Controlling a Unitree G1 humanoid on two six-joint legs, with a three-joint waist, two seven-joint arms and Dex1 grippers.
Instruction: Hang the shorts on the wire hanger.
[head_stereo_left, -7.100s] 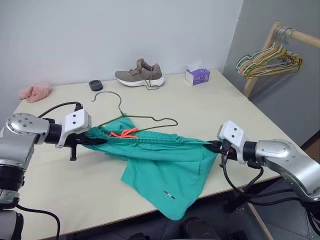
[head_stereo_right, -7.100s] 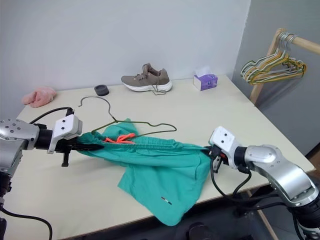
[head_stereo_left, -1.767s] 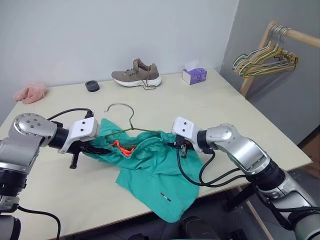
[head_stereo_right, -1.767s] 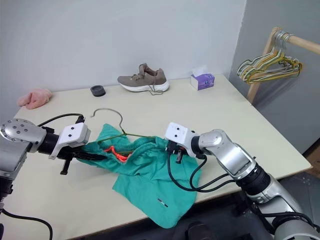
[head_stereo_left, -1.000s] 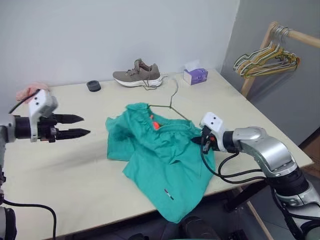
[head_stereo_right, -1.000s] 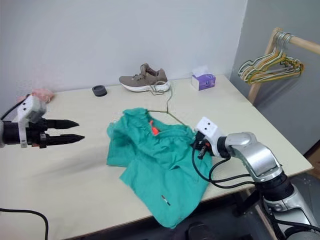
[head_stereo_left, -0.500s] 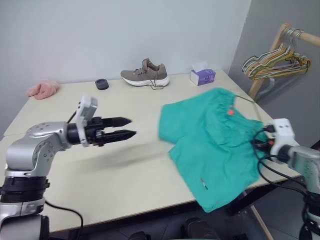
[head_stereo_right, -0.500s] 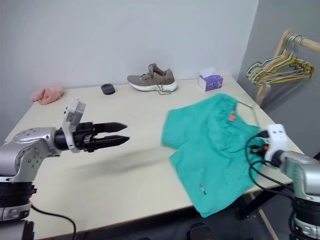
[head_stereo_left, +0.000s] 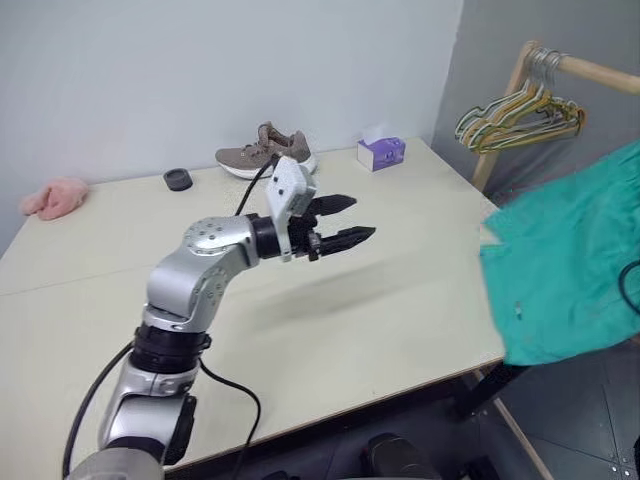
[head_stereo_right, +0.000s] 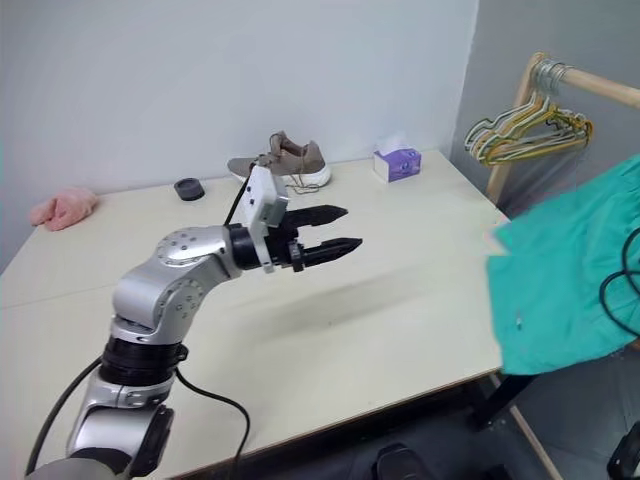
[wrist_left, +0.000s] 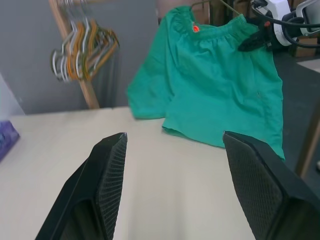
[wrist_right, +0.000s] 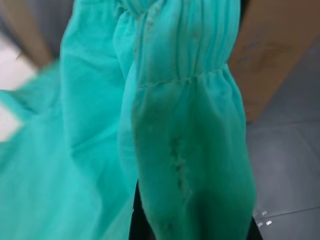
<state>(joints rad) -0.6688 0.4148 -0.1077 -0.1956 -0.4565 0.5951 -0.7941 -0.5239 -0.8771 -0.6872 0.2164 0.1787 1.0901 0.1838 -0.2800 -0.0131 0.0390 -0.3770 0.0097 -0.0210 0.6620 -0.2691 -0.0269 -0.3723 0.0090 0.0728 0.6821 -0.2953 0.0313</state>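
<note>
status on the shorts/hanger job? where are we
Done: the shorts are off the table, hanging in the air past its right edge. In hand: the right gripper is shut on their waistband, and a thin wire shows at the top. Left gripper is open, empty over the table. Left: can't confirm they sit on the wire hanger.

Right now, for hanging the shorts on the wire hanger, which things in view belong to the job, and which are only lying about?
Belong to the job:
- teal-green soft fabric shorts, held up off the table's right edge by the right hand
- open left hand, empty

Lying about:
- grey-brown sneaker
- purple tissue box
- pink cloth
- small black round object
- coloured hangers on the wooden rack
</note>
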